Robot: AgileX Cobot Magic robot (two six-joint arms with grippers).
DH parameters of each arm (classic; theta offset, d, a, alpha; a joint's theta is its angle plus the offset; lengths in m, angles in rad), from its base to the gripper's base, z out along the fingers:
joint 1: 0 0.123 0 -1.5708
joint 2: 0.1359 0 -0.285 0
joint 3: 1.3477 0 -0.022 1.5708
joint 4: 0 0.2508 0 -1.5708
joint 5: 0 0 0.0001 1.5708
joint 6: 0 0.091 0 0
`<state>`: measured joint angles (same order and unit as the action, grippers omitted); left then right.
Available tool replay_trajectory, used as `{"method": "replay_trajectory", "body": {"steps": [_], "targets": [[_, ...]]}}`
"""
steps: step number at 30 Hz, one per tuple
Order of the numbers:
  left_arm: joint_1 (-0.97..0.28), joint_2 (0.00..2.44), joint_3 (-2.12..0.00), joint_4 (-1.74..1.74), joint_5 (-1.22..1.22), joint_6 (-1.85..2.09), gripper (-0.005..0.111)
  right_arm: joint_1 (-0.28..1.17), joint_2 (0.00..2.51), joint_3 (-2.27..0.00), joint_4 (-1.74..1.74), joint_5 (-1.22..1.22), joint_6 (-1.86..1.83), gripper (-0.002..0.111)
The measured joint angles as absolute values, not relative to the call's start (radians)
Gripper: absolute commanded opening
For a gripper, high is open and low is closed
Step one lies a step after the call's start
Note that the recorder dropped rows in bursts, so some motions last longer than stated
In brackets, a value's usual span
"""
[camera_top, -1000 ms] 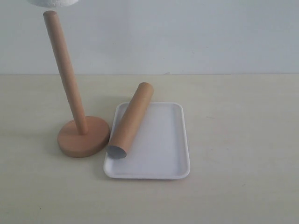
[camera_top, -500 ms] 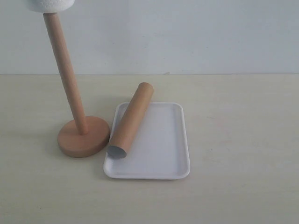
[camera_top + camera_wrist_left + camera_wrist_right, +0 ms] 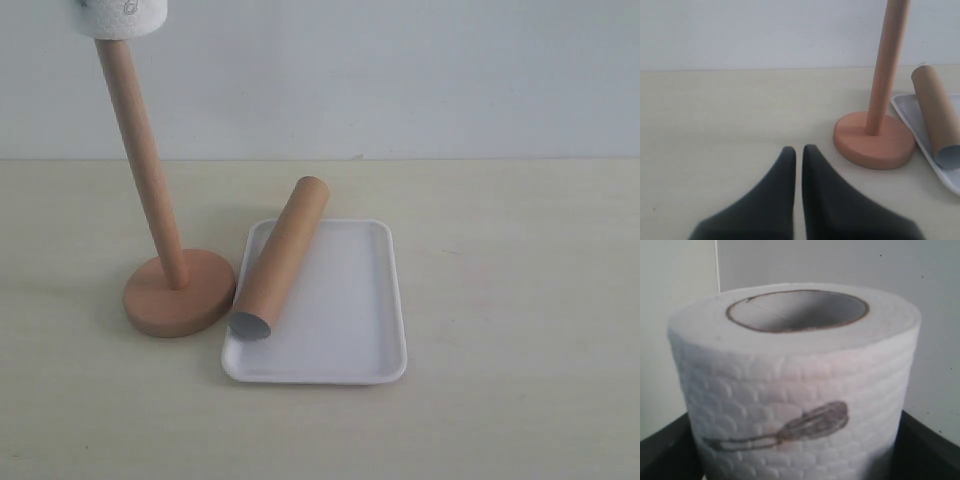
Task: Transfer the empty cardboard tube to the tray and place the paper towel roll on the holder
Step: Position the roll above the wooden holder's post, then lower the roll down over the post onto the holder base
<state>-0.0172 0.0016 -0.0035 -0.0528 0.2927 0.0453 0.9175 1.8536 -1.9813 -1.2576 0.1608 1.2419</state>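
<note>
overhead — paper towel roll (image 3: 118, 17) upright

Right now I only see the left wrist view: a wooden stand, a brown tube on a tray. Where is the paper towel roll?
Observer: In the exterior view the paper towel roll is at the top of the holder, hiding the post's tip.
Operator: What keeps it up there?
Observer: The right wrist view shows the right gripper with black fingers on both sides of it.
Operator: Plain white?
Observer: No, it has a whisk drawing.
</note>
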Motion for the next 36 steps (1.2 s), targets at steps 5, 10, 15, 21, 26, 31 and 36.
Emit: {"method": "replay_trajectory", "body": {"steps": [5,10,15,21,26,31,36], "targets": [[-0.017,0.002,-0.003,-0.053,0.293,0.045,0.004,0.917,1.888,-1.981,-1.237,0.163,1.244,0.000],[-0.017,0.002,-0.003,-0.053,0.293,0.045,0.004,0.917,1.908,-1.981,-1.220,0.220,1.246,0.000],[-0.017,0.002,-0.003,-0.053,0.293,0.045,0.004,0.917,1.910,-1.913,-1.204,0.231,1.236,0.000],[-0.017,0.002,-0.003,-0.053,0.293,0.045,0.004,0.917,1.912,-1.833,-1.201,0.194,1.232,0.000],[-0.017,0.002,-0.003,-0.053,0.293,0.045,0.004,0.917,1.924,-1.803,-1.201,0.141,1.232,0.000],[-0.017,0.002,-0.003,-0.053,0.293,0.045,0.004,0.917,1.977,-1.801,-1.191,0.093,1.230,0.000],[-0.017,0.002,-0.003,-0.053,0.293,0.045,0.004,0.917,2.025,-1.799,-1.187,0.075,1.223,0.000]]}}
